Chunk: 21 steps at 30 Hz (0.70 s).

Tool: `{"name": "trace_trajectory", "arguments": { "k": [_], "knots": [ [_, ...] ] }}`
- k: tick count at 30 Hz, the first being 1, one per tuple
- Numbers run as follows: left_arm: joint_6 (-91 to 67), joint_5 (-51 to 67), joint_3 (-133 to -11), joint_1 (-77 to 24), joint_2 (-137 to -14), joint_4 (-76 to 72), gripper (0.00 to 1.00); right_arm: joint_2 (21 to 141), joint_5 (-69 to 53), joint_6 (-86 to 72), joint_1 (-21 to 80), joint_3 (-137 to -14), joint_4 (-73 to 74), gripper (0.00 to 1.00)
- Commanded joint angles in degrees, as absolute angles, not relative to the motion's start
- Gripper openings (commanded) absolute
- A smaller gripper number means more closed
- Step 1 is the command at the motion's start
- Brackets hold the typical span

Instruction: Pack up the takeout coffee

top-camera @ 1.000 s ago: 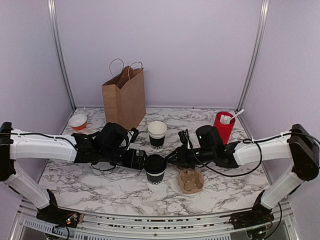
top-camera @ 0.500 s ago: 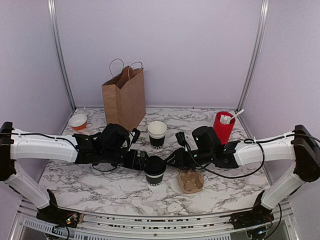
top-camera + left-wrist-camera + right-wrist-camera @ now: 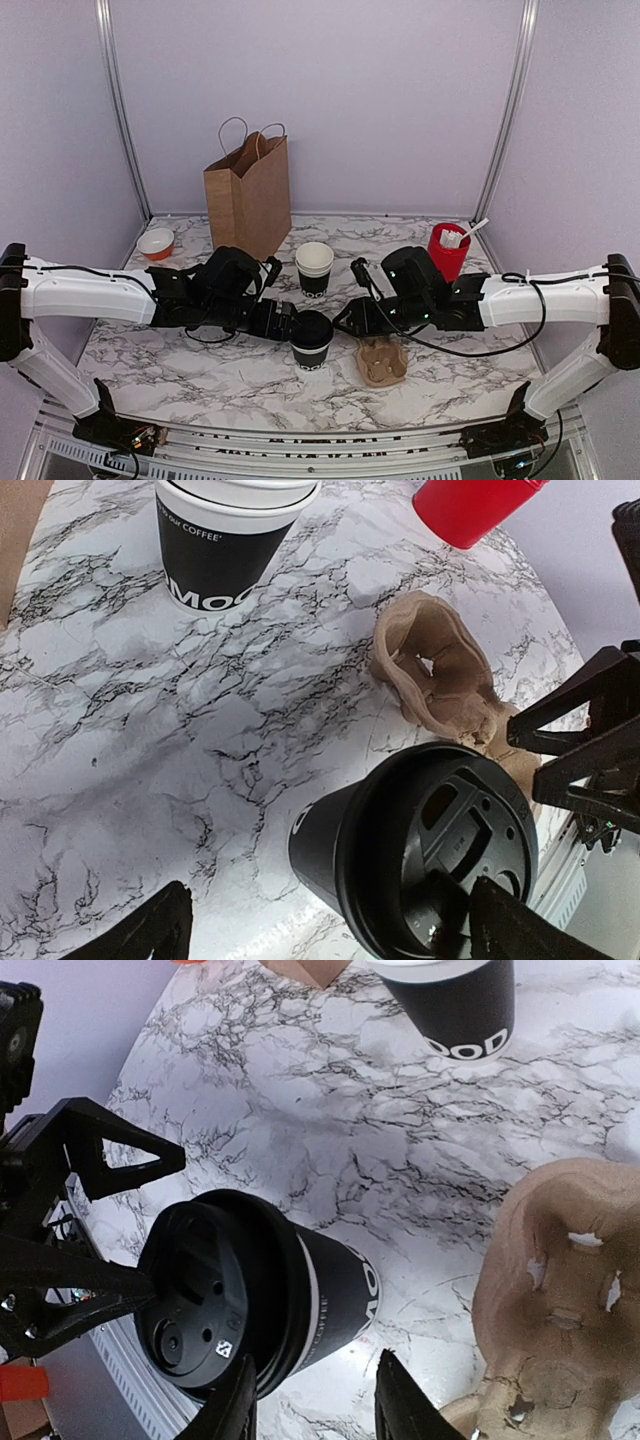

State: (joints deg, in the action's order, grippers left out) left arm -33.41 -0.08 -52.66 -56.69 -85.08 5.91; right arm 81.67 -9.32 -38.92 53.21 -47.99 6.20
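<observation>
The takeout coffee (image 3: 311,338), a black paper cup with a black lid, stands upright on the marble table (image 3: 200,370) between both grippers. My left gripper (image 3: 284,322) is at its left, open wide. In the left wrist view the lid (image 3: 440,845) sits near the right finger (image 3: 525,930), while the left finger (image 3: 150,932) is well clear of the cup. My right gripper (image 3: 346,320) hovers just right of the cup with its jaws apart. In the right wrist view its fingers (image 3: 398,1405) frame bare table beside the cup wall (image 3: 330,1300); nothing is held.
A brown paper bag (image 3: 248,195) stands open at the back left. A stack of lidless black cups (image 3: 314,268) is behind the coffee. A cardboard cup carrier (image 3: 382,360) lies right of it, with a red cup (image 3: 448,252) of white sticks beyond. A small bowl (image 3: 156,243) sits far left.
My right gripper has turned a little beside the cup and its jaws have spread wider. The cup and left gripper have barely moved.
</observation>
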Motion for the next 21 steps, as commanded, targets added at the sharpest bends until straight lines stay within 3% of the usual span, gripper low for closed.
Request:
{"name": "trace_trajectory", "arguments": {
  "k": [1, 21],
  "knots": [
    [-32.9, -0.2, -54.7, -56.9, -85.5, 7.7, 0.97, 80.7, -5.8, -35.1, 54.8, -51.5, 10.2, 0.39],
    [-34.3, 0.0, -53.7, -57.6, -85.5, 7.8, 0.97, 81.9, -8.0, -32.2, 60.1, -50.9, 9.1, 0.39]
  ]
}}
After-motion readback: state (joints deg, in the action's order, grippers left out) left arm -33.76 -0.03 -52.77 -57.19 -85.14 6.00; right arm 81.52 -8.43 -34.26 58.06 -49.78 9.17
